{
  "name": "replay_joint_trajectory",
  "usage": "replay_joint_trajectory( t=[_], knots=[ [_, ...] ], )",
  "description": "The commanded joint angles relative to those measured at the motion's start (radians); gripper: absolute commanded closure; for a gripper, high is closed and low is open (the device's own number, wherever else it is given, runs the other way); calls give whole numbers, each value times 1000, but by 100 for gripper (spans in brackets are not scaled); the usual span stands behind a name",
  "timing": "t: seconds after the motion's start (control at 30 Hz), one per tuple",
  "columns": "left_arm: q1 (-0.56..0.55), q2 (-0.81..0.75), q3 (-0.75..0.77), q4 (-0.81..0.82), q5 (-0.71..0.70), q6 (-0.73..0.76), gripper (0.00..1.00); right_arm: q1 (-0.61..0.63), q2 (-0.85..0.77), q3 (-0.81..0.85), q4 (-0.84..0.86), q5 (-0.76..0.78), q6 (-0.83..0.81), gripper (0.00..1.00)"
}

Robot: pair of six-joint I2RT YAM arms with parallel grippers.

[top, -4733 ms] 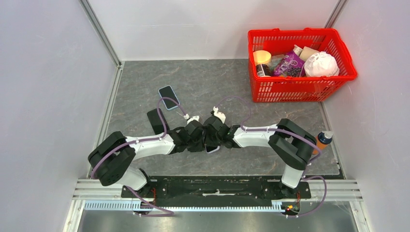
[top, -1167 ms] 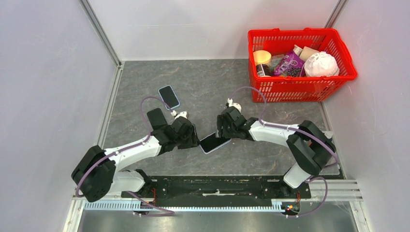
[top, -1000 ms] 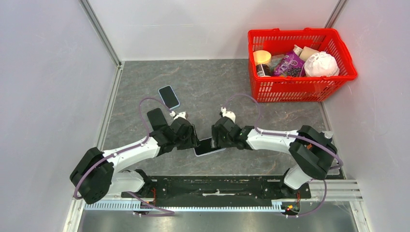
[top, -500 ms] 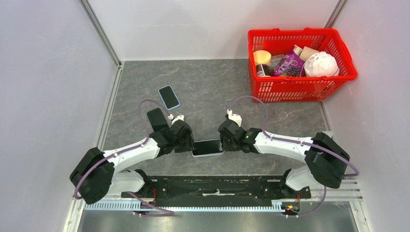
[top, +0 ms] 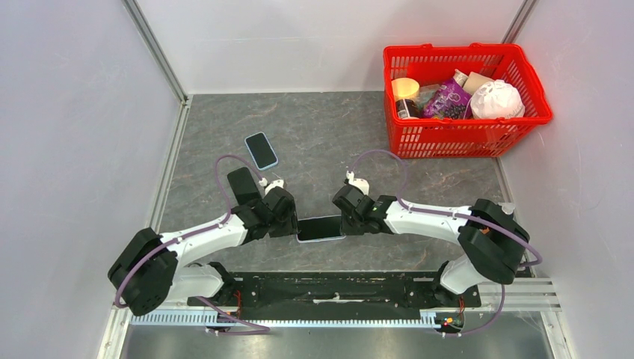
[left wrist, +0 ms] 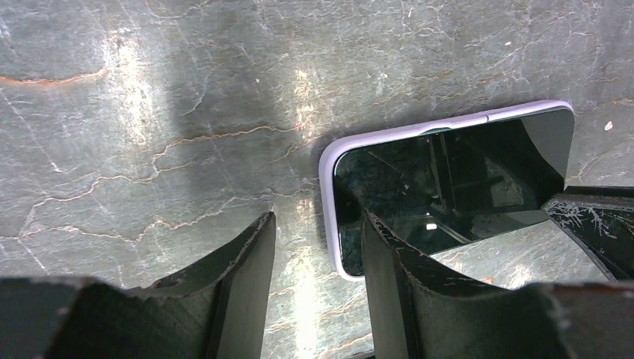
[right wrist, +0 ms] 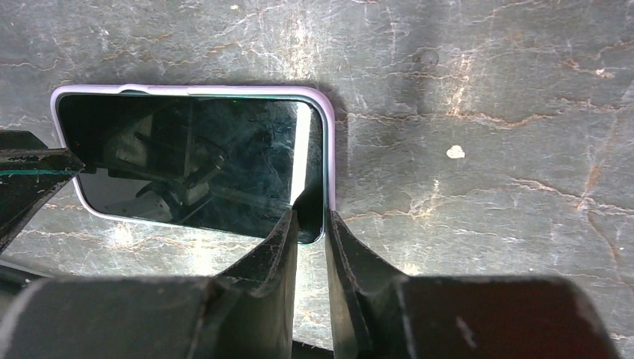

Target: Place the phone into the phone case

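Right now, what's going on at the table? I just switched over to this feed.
Both arms are working on one phone lying flat, screen up, near the front of the table. A lavender case already rims it. The left gripper is open, straddling the phone's left end; the right gripper has its fingers nearly together at the opposite end's rim, and I cannot tell whether it pinches. A second phone lies apart farther back.

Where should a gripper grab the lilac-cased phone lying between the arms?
Pinch across its two long edges near mid-length, coming straight down. The phone lies flat, screen up, on the table, so nothing slips underneath. Its narrow width is probably the easier span, and the lilac case rim offers side walls to press.
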Motion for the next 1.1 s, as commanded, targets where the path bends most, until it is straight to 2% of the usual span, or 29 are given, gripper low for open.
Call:
replay_joint_trajectory(
  t=[0.0,0.37,0.6,0.67,0.73,0.83,0.93,1.07],
  knots=[
    [-2,5,3,9,-24,-22,48,1,34,17,-15,-6,15,78],
    [-2,39,13,23,-21,-15,49,28,129,12,-47,-24,37,93],
    [-2,42,12,22,-27,-13,50,57,186,34,-88,3,49,94],
    [-2,43,12,18,-30,-12,50,56,155,48,-127,44,47,87],
    [-1,43,12,15,-33,-10,50,47,91,54,-143,76,35,72],
    [-2,42,10,13,-36,-7,50,1,-1,63,-152,72,10,57],
    [-2,45,9,13,-38,-6,50,-54,-31,64,-120,35,-20,48],
    [-2,51,15,13,-37,-4,50,-128,4,47,-26,-85,-49,47]
  ],
)
